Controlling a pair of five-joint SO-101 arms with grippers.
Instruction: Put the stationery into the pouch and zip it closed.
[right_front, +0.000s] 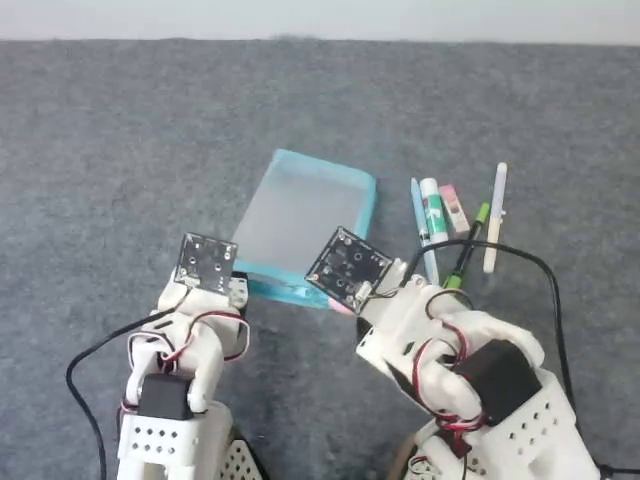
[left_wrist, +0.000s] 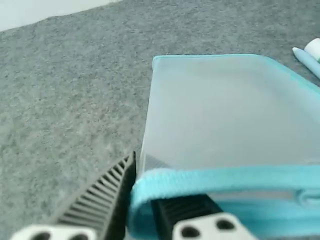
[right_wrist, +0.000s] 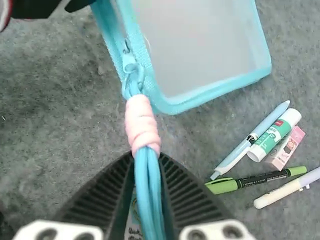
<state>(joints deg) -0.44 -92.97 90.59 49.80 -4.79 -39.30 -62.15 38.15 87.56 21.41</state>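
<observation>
1. R gripper (right_wrist: 146, 160) nipped tight on zip-pull cord (right_wrist: 147, 185), at pouch's (right_front: 305, 215) near-right corner.
2. L gripper (left_wrist: 150, 195) clamps near-left corner.
3. Zip (right_wrist: 131, 47) runs 9–3 betw. them; stationery (right_front: 432, 212) loose at pouch's 3 o'clock, nearer R gripper.

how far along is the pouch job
Done: nothing packed; the pens, glue stick and eraser lie on the carpet beside the pouch. In hand: left pincer clamps the pouch's edge, right pincer grips the zipper cord. Left: load everything, zip shut.
</observation>
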